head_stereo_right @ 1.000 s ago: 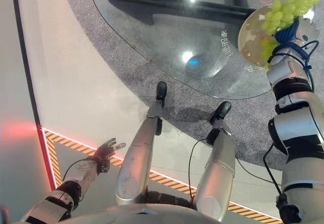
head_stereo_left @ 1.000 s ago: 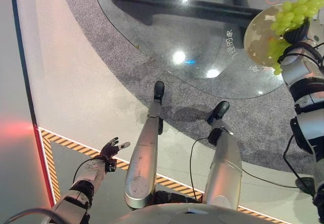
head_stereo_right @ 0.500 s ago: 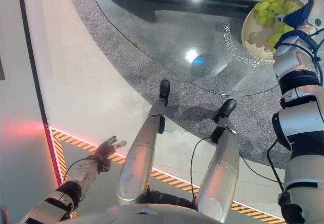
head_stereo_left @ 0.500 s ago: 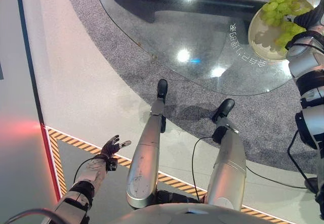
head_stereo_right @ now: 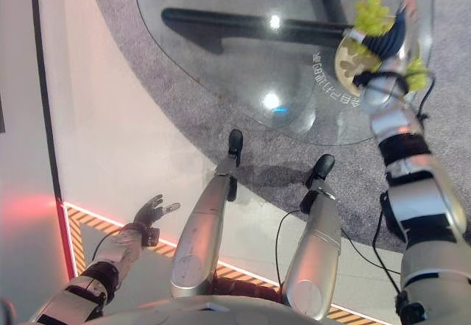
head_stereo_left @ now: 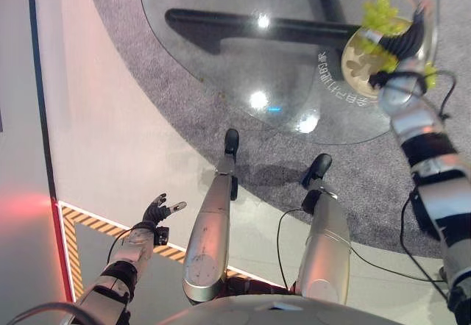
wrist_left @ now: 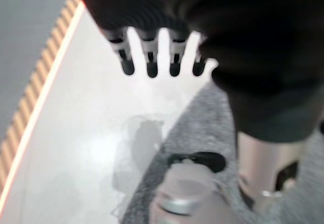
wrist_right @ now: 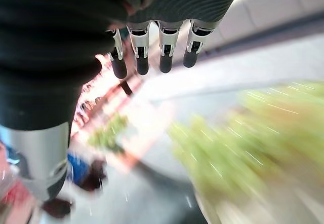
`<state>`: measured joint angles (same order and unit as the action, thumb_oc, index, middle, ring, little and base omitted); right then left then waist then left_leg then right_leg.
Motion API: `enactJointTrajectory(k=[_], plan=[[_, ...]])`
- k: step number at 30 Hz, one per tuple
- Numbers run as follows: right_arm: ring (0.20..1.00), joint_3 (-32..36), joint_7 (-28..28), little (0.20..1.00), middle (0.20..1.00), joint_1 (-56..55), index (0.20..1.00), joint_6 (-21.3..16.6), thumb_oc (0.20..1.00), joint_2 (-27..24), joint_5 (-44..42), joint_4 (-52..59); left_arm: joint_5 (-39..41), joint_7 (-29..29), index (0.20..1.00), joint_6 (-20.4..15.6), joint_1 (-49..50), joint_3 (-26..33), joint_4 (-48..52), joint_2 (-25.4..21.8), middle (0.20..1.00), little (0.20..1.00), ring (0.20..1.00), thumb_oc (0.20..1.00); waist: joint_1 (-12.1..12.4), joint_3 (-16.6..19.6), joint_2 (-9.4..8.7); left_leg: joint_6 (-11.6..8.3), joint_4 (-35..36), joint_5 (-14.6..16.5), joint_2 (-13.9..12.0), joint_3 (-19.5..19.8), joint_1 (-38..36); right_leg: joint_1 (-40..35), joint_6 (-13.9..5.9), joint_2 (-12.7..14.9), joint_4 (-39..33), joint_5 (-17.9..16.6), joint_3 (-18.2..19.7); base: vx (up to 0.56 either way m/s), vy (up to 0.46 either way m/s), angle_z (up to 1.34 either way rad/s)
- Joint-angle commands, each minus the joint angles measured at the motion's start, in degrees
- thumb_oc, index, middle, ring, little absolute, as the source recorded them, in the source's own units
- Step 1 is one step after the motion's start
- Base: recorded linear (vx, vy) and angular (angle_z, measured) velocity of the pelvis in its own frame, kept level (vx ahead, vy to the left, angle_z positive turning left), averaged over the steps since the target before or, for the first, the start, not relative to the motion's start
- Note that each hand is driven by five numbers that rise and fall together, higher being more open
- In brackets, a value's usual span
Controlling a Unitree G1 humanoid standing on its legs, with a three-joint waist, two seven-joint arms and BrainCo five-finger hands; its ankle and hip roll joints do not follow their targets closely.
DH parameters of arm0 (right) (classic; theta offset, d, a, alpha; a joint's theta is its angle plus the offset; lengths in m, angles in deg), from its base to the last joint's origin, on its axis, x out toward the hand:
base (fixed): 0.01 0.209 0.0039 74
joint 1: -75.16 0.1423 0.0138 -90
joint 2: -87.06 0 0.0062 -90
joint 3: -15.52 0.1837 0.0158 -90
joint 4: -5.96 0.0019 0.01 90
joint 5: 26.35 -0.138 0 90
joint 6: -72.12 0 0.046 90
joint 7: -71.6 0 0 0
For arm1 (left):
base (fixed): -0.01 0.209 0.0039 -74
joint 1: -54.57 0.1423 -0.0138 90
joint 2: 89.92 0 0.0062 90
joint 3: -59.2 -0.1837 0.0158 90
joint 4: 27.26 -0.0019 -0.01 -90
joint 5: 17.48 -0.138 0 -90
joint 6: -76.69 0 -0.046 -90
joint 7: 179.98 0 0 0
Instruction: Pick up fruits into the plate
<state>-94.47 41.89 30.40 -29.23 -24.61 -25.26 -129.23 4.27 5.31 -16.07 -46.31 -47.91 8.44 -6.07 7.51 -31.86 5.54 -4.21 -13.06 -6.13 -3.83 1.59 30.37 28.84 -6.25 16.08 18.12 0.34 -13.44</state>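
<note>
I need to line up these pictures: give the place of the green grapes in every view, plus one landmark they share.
Left eye view: green grapes upper right, over the plate.
Right eye view: upper right, by the right hand.
Left wrist view: not in it.
Right wrist view: a green blur past the fingers.
Shared landmark: the glass table, in all but the left wrist view.

Bright overhead glare spots on the glass table (head_stereo_left: 243, 53); motion-blurred grapes (wrist_right: 243, 148); red floor glow

Both eye views look steeply down from the head, sharing the glass table (head_stereo_left: 294, 60) and floor. Each wrist view looks along its own fingers at close range.
</note>
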Motion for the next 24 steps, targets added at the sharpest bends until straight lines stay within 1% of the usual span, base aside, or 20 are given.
enactJointTrajectory(k=[1,2,3,4,5,6,7,8,9,10,11,13,14,16,19,21,22,23,24], plan=[[1.0,1.39,3.2,1.0,1.0,-1.71,1.0,-3.49,1.0,-1.06,-1.28,1.77,-5.99,2.27,1.0,-0.23,0.94,0.96,-5.82,0.39,1.0,1.0,1.0,1.0,-1.33,2.06,-0.85,2.59,3.08,6.24,4.95,-3.34,-5.65,-2.54,1.77,-7.17,-0.37,3.37,-1.32,0.0,0.001,-0.07],[1.0,1.78,3.63,1.0,1.0,-6.37,1.0,-2.25,1.0,1.68,-3.38,2.99,-9.24,2.87,1.0,-0.39,0.01,1.1,-7.29,0.49,1.0,1.0,1.0,1.0,-2.44,2.06,-1.94,2.02,5.41,6.15,3.97,-4.19,-10.38,-7.37,0.99,-6.72,-3.44,2.48,-1.34,0.02,0.005,-0.06],[1.0,2.11,4.48,1.0,1.0,-8.47,1.0,-2.49,1.0,2.83,-3.65,2.79,-9.67,3.09,1.0,-0.37,-0.18,0.86,-7.86,0.6,1.0,1.0,1.0,1.0,-2.93,2.06,-2.42,1.85,6.17,6.18,3.65,-4.64,-12.25,-9.32,0.62,-6.52,-4.77,1.99,-1.12,0.03,0.008,-0.08],[1.0,2.44,4.8,1.0,1.0,-12.22,1.0,-1.59,1.0,5.11,-5.39,3.19,-9.98,2.87,1.0,0.19,-0.69,0.74,-8.33,0.98,1.0,1.0,1.0,1.0,-3.78,2.29,-3.26,1.57,7.45,6.47,3.24,-5.39,-15.63,-12.97,0.11,-6.37,-7.3,1.19,-0.59,0.03,0.012,-0.1],[1.0,2.47,4.9,1.0,1.0,-13.13,1.0,-1.49,1.0,5.65,-5.27,3.3,-9.78,2.86,1.0,0.41,-0.71,0.71,-8.42,1.15,1.0,1.0,1.0,1.0,-3.96,2.8,-3.41,1.53,7.79,6.38,3.17,-5.53,-15.9,-13.37,0.03,-6.38,-7.92,0.88,-0.6,0.05,0.02,-0.13],[1.0,2.73,5.56,1.0,1.0,-15.96,1.0,-1.07,1.0,7.26,-5.3,3.24,-9.48,2.54,1.0,0.65,-0.55,0.69,-8.84,1.59,1.0,1.0,1.0,1.0,-4.46,3.91,-3.86,1.39,8.43,6.64,2.99,-5.89,-17.25,-14.85,-0.15,-6.36,-9.11,0.6,-0.54,0.11,0.044,-0.2],[1.0,3.03,6.06,1.0,1.0,-21.56,1.0,-1.9,1.0,9.83,-4.35,1.99,-10.28,2.54,1.0,0.55,0.21,0.55,-9.87,2.65,1.0,1.0,1.0,1.0,-5.27,6.0,-4.52,1.32,9.44,7.31,2.81,-6.28,-20.01,-17.74,-0.32,-6.45,-10.95,0.44,-0.33,0.15,0.051,-0.24],[1.0,2.99,6.57,1.0,1.0,-24.54,1.0,-2.18,1.0,11.07,-3.66,1.48,-11.19,2.56,1.0,0.4,0.76,0.51,-10.3,3.23,1.0,1.0,1.0,1.0,-5.62,7.46,-4.84,1.35,9.99,7.35,2.72,-6.38,-21.0,-18.87,-0.44,-6.44,-11.84,0.14,-0.34,0.13,0.041,-0.21],[1.0,2.97,7.02,1.0,1.0,-25.49,1.0,-1.91,1.0,11.42,-3.73,1.41,-11.42,2.52,1.0,0.31,1.06,0.46,-10.39,3.39,1.0,1.0,1.0,1.0,-5.71,7.88,-4.94,1.35,10.17,7.4,2.68,-6.42,-21.43,-19.32,-0.49,-6.44,-12.11,0.08,-0.34,0.12,0.012,-0.15],[1.0,2.8,8.19,1.0,1.0,-29.91,1.0,-1.46,1.0,13.47,-3.8,0.28,-13.21,1.76,1.0,0.47,2.12,0.19,-10.42,4.12,1.0,1.0,1.0,1.0,-6.17,10.16,-5.62,1.47,10.8,7.82,2.44,-6.64,-23.42,-21.32,-0.75,-6.46,-13.23,-0.06,0.04,0.08,-0.001,-0.11],[1.0,2.78,8.2,1.0,1.0,-30.32,1.0,-1.38,1.0,13.68,-3.64,0.21,-13.41,1.72,1.0,0.5,2.26,0.14,-10.42,4.17,1.0,1.0,1.0,1.0,-6.19,10.4,-5.68,1.47,10.91,7.85,2.38,-6.7,-23.68,-21.56,-0.78,-6.46,-13.34,-0.07,0.02,0.1,-0.01,-0.11],[1.0,3.57,10.17,1.0,1.0,-33.53,1.0,-1.42,1.0,15.37,-4.92,-3.01,-14.81,1.52,1.0,0.52,3.14,-0.41,-11.56,4.77,1.0,1.0,1.0,1.0,-6.73,13.28,-6.09,1.54,12.37,7.88,1.59,-7.62,-26.0,-23.47,-1.17,-6.5,-13.95,-0.06,-0.17,0.08,-0.01,-0.07],[1.0,3.93,10.75,1.0,1.0,-34.15,1.0,-1.39,1.0,15.72,-5.24,-3.86,-15.25,1.35,1.0,0.62,3.3,-0.37,-11.86,4.86,1.0,1.0,1.0,1.0,-6.88,13.91,-6.16,1.5,12.79,7.81,1.35,-7.93,-26.52,-23.95,-1.25,-6.56,-14.11,-0.01,-0.17,0.05,-0.006,-0.07],[1.0,5.04,12.33,1.0,1.0,-36.55,1.0,-1.22,1.0,17.06,-5.43,-7.76,-17.12,1.25,1.0,1.21,3.61,-0.42,-13.13,4.9,1.0,1.0,1.0,1.0,-7.52,16.61,-6.35,0.99,14.78,7.07,0.07,-9.17,-28.86,-26.44,-1.44,-6.93,-15.03,0.23,-0.23,0.05,-0.008,-0.08],[1.0,5.98,13.51,1.0,1.0,-38.03,1.0,-0.46,1.0,18.55,-6.19,-12.1,-19.57,1.3,1.0,1.21,3.64,-0.26,-14.41,5.14,1.0,1.0,1.0,1.0,-7.76,19.05,-6.48,0.81,15.41,7.18,-0.24,-9.43,-30.56,-28.31,-1.48,-7.06,-15.95,0.35,-0.22,0.07,-0.01,-0.03],[1.0,7.18,16.83,1.0,1.0,-38.88,1.0,3.02,1.0,19.77,-8.32,-17.36,-20.39,0.85,1.0,1.77,3.89,-0.12,-15.38,5.39,1.0,1.0,1.0,1.0,-7.69,20.98,-6.6,0.84,15.44,7.75,-0.37,-9.61,-31.98,-29.84,-1.45,-7.07,-16.65,0.51,-0.24,0.06,-0.005,-0.11],[1.0,7.59,18.36,1.0,1.0,-39.1,1.0,5.13,1.0,20.01,-8.71,-19.01,-20.84,0.57,1.0,1.96,3.95,-0.01,-15.66,5.37,1.0,1.0,1.0,1.0,-7.66,21.43,-6.61,0.81,15.45,7.86,-0.47,-9.68,-32.28,-30.22,-1.45,-7.07,-16.82,0.56,-0.25,0.03,-0.003,-0.08],[1.0,7.9,19.21,1.0,1.0,-39.27,1.0,6.32,1.0,20.2,-8.26,-20.35,-21.31,0.42,1.0,2.07,3.99,0.11,-15.91,5.33,1.0,1.0,1.0,1.0,-7.61,21.78,-6.62,0.8,15.48,7.94,-0.56,-9.73,-32.56,-30.58,-1.45,-7.07,-17.0,0.6,-0.24,0.03,-0.022,-0.04],[1.0,8.66,21.55,1.0,1.0,-39.53,1.0,10.29,1.0,20.78,-9.49,-24.33,-22.65,-0.13,1.0,3.08,4.01,0.41,-16.79,5.29,1.0,1.0,1.0,1.0,-7.38,22.85,-6.79,0.83,15.68,8.23,-0.76,-9.69,-33.59,-31.78,-1.41,-7.16,-17.59,0.7,-0.32,0.03,-0.03,-0.02]])
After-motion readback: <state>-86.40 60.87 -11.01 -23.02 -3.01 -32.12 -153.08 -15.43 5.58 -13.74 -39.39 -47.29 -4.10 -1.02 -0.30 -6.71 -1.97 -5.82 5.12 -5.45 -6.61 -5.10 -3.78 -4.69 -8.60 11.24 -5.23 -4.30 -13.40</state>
